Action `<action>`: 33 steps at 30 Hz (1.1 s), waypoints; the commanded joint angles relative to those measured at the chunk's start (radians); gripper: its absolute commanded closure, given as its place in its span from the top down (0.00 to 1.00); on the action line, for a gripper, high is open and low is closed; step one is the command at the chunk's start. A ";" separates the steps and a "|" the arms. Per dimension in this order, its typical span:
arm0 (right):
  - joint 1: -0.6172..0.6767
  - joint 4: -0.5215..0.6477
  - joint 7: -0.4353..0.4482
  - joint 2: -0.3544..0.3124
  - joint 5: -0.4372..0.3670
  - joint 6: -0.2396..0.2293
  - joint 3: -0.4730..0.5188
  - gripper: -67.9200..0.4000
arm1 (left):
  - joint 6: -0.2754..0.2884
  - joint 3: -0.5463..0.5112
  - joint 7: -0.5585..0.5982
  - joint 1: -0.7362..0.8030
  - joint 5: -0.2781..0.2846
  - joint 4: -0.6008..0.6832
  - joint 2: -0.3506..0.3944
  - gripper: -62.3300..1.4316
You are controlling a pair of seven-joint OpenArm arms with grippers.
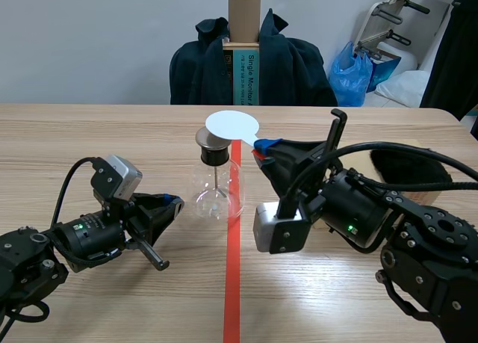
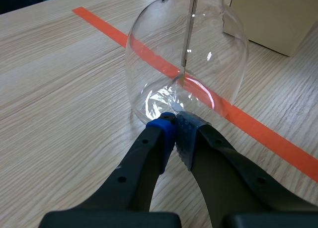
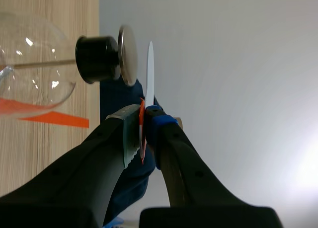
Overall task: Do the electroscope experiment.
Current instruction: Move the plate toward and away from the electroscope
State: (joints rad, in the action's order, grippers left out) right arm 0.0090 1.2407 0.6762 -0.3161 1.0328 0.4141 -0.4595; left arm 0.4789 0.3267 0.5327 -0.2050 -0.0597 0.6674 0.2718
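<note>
1. The right gripper (image 3: 143, 123) is clamped on the orange-red tab of a white disc (image 3: 150, 74), pinched flat between its pads. It holds the disc face-on to the electroscope's metal cap (image 3: 127, 54).
2. Seen from the wrist, disc and cap are just apart, with a thin sliver of gap between them. In the scene view the disc (image 1: 232, 124) hangs just above the cap (image 1: 211, 139).
3. The left gripper (image 2: 175, 126) has its fingers pressed together on nothing. Its tips are at the foot of the electroscope (image 2: 186, 64); whether they touch the glass cannot be told.
4. The electroscope (image 1: 216, 190), a clear flask with a thin rod (image 2: 189, 29) hanging inside, stands on the orange-red tape line (image 1: 233, 283), between the two arms.
5. The step in hand looks like presenting the plate to the cap. The next move likely calls for drawing the disc back from the cap without knocking the flask.
6. Behind the electroscope, a teal box (image 1: 243, 74) among dark clothing bears upright print beginning "Single Monito"; the rest is too small to read.
</note>
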 commanded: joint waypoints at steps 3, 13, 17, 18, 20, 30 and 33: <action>-0.026 0.008 -0.062 -0.005 -0.007 0.015 0.013 0.02 | 0.002 -0.010 0.024 -0.008 0.011 0.018 0.006 0.07; -0.026 0.008 -0.299 -0.006 -0.007 0.019 0.013 0.02 | 0.002 -0.014 0.025 -0.008 0.011 0.018 0.006 0.07; -0.026 0.008 -0.369 -0.006 -0.007 0.019 0.013 0.02 | 0.002 -0.014 0.025 -0.008 0.011 0.018 0.006 0.07; -0.025 0.008 -0.383 -0.006 -0.007 0.019 0.013 0.02 | 0.002 -0.014 0.026 -0.008 0.011 0.018 0.006 0.07; -0.023 0.008 -0.405 -0.006 -0.007 0.019 0.013 0.02 | 0.002 -0.014 0.026 -0.008 0.011 0.020 0.006 0.07; 0.031 0.009 -0.428 -0.056 -0.008 0.209 0.052 0.02 | 0.002 -0.014 0.029 -0.008 0.011 0.020 0.006 0.07; 0.047 0.024 -0.451 -0.105 -0.016 0.285 0.095 0.02 | 0.002 -0.014 0.029 -0.008 0.011 0.020 0.006 0.07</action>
State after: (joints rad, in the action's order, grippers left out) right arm 0.0711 1.2407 0.2386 -0.3832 1.0313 0.6807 -0.3939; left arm 0.4789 0.3260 0.5442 -0.2050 -0.0597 0.6674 0.2718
